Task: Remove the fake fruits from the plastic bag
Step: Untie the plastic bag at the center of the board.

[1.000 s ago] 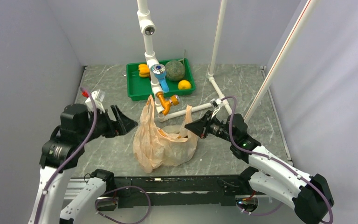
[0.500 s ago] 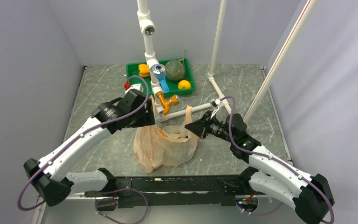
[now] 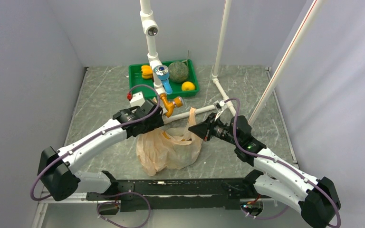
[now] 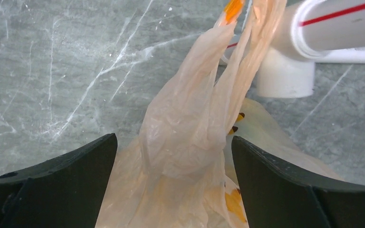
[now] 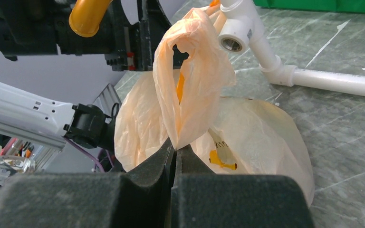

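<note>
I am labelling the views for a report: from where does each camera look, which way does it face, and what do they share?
Top external: above and behind the arm bases, facing down at the table; both arms show.
Left wrist: on the left arm, facing down on the plastic bag; the open left gripper frames it.
Right wrist: low, facing the left arm; the right gripper pinches the bag's handle.
All share the bag.
</note>
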